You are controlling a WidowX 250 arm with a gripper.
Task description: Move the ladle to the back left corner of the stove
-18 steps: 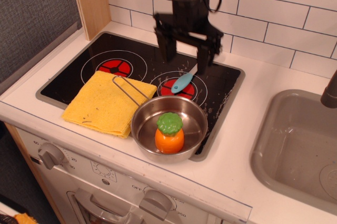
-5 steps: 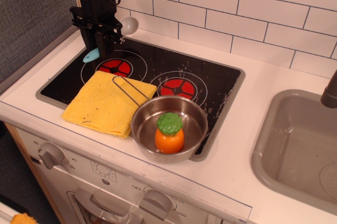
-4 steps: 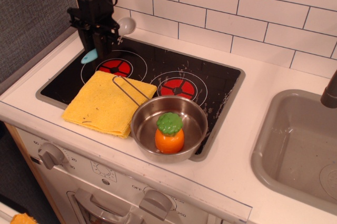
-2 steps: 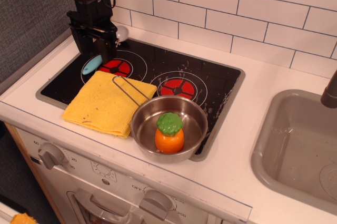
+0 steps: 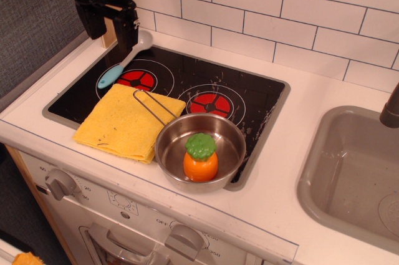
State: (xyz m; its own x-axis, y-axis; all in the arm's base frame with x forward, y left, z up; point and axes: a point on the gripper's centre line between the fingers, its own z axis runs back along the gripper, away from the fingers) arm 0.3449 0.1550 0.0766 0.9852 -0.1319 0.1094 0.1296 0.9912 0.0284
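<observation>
The ladle (image 5: 124, 61) lies at the back left corner of the black stove (image 5: 181, 84). Its pale bowl rests on the stove's back rim and its light blue handle points forward-left onto the left burner's white ring. My gripper (image 5: 107, 26) hangs above the ladle, a little behind and left of it. Its two black fingers are spread apart and hold nothing.
A folded yellow cloth (image 5: 128, 121) lies on the stove's front left. A steel pan (image 5: 199, 149) with a wire handle holds an orange and green toy vegetable (image 5: 201, 156). A grey sink (image 5: 355, 174) is at the right. A tiled wall runs along the back.
The gripper carried the ladle from the right burner to the back left, lowered it, let go and rose. The ladle now lies on the stove.
</observation>
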